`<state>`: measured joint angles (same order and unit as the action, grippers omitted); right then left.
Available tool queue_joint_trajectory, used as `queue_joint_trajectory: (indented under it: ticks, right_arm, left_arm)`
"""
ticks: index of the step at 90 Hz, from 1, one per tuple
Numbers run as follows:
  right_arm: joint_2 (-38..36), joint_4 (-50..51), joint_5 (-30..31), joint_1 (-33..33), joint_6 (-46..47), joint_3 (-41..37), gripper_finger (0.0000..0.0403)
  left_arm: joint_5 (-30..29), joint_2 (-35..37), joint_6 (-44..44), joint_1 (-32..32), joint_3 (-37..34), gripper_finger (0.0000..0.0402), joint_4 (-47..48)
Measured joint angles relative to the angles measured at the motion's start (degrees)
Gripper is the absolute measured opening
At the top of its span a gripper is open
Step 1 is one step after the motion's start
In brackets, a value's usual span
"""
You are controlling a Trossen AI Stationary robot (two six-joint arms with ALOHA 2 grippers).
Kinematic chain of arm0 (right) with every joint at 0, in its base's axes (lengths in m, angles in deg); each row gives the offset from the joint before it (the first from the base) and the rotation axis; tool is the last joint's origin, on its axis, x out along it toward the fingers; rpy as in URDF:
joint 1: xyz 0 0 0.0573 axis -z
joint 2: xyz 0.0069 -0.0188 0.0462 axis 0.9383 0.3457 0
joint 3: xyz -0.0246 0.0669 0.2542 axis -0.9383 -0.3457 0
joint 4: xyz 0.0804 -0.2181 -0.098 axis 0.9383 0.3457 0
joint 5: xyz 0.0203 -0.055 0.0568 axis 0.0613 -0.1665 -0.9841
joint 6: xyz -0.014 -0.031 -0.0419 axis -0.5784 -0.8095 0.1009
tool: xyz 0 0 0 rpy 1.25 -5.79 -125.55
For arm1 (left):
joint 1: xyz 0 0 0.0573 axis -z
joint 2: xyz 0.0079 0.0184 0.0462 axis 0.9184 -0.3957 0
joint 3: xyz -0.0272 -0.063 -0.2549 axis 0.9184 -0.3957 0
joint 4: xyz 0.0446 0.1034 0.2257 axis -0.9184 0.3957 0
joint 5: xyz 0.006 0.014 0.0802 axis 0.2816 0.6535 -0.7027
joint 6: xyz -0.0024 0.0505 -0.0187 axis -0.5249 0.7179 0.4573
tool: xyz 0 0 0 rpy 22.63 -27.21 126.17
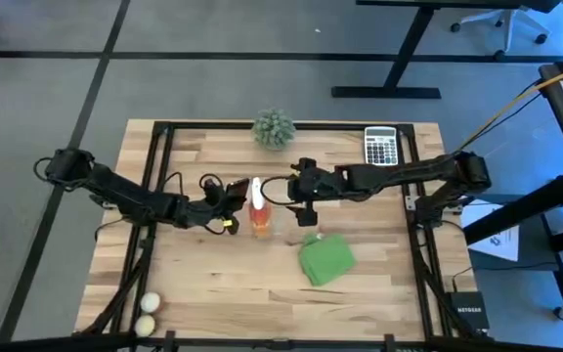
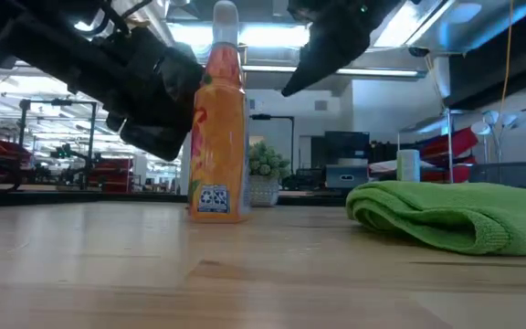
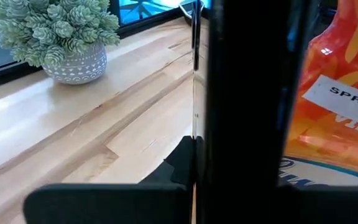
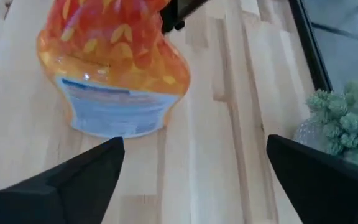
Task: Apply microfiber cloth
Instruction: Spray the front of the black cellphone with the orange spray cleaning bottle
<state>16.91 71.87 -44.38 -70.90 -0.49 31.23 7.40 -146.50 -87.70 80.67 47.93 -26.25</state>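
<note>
The green microfiber cloth lay crumpled on the wooden bench, toward the front and right of the middle, with nothing touching it. Just behind it and to its left stood an orange spray bottle. The left gripper sat close against the bottle's left side; whether its fingers were parted or closed, I could not tell. The right gripper hung above the bench just right of the bottle, fingers spread apart and holding nothing. A potted plant and a calculator sat along the far edge.
</note>
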Motion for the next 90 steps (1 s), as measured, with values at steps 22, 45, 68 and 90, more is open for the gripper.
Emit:
queue_joint_trajectory:
  ticks: [22, 45, 68, 90]
  right_arm:
    - [0.0, 1.45, -7.1, 0.05, 1.19, 0.0, 0.0379]
    - [-1.46, 2.03, -15.95, 1.81, 1.52, 0.0, 0.0379]
    - [-8.26, 1.61, -23.78, 7.15, 1.51, 0.01, 0.0379]
    - [-9.12, -1.78, -27.79, 7.88, 0.37, -0.76, 0.0379]
  left_arm:
    - [0.0, -0.01, -1.07, -0.02, 0.0, 0.0017, 0.02]
    - [0.07, 0.01, -1.06, -0.02, 0.0, 0.0017, 0.03]
    - [1.36, 0.06, -1.66, 0.02, 0.0, 0.0017, 0.11]
    - [1.36, 0.06, -3.81, 0.02, 0.0, 0.0017, 0.05]
